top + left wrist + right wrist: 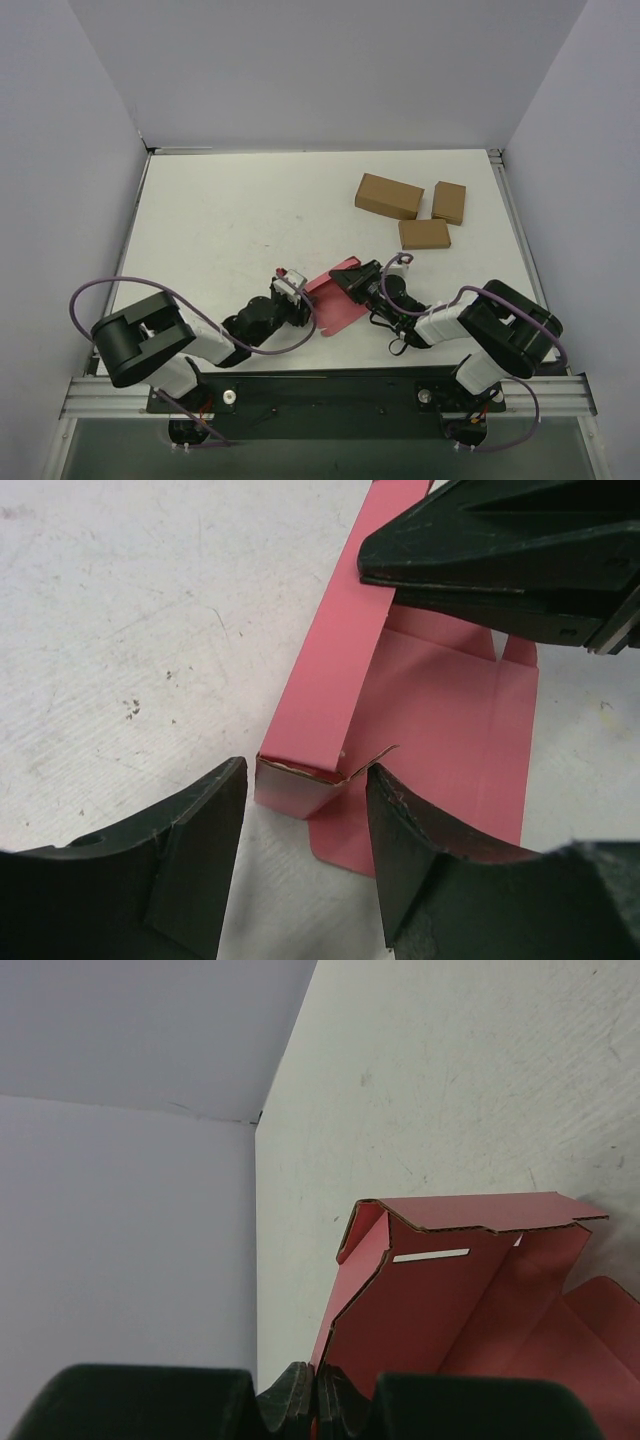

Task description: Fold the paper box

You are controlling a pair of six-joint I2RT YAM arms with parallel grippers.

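The paper box [335, 296] is a pink-red card piece, partly folded, lying on the white table between the two grippers. In the left wrist view the box [440, 720] has one long panel folded up and a tab bent at its near end. My left gripper [296, 293] is open, its jaws standing either side of that near corner [305, 790] without touching it. My right gripper [358, 280] is shut on an edge of the box's raised wall [440, 1300]. The right fingers [500, 560] show above the box in the left wrist view.
Three brown cardboard boxes lie at the back right: one large [389, 196], one upright [449, 202], one below them [424, 234]. White walls enclose the table on three sides. Purple cables loop from both arms.
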